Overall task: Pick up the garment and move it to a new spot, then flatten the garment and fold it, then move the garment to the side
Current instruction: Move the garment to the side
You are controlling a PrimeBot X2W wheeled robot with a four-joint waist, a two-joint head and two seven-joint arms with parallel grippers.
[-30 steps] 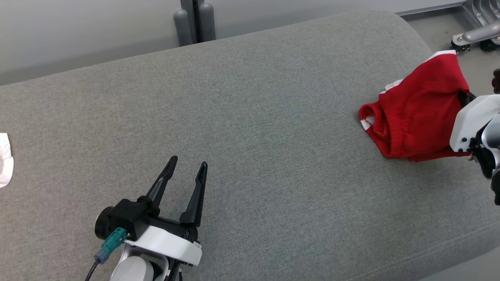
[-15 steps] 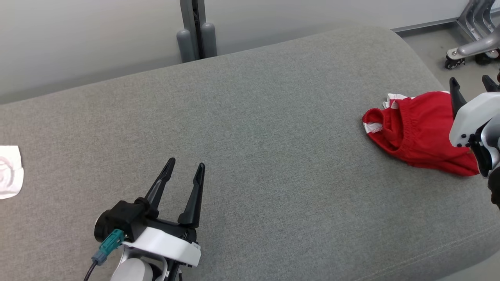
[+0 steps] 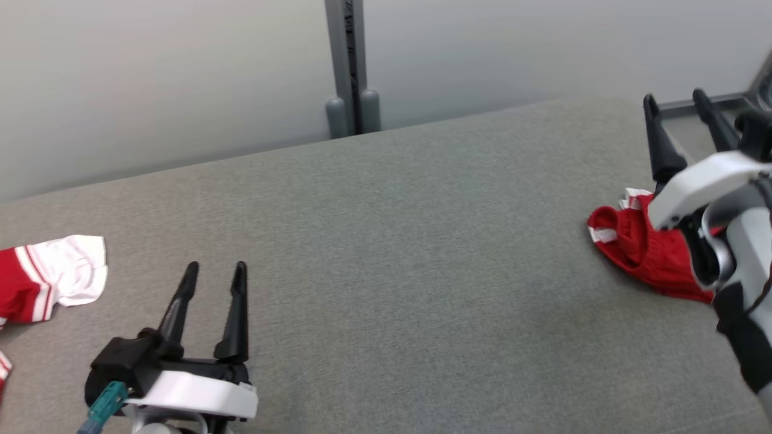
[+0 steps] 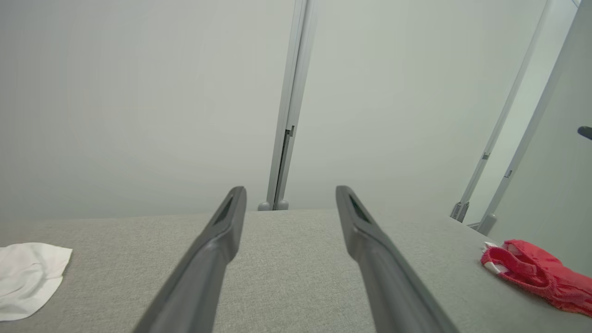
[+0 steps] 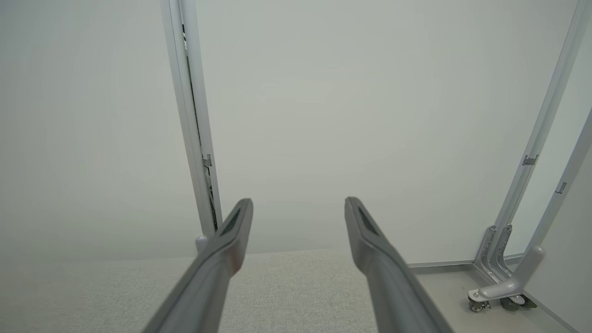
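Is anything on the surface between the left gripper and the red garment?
Nothing visible does. Bare grey surface lies between the left gripper and the red garment. The right gripper is raised there, fingers apart, its wrist hiding the garment's right part. The white and red cloth lies far left, off that path.
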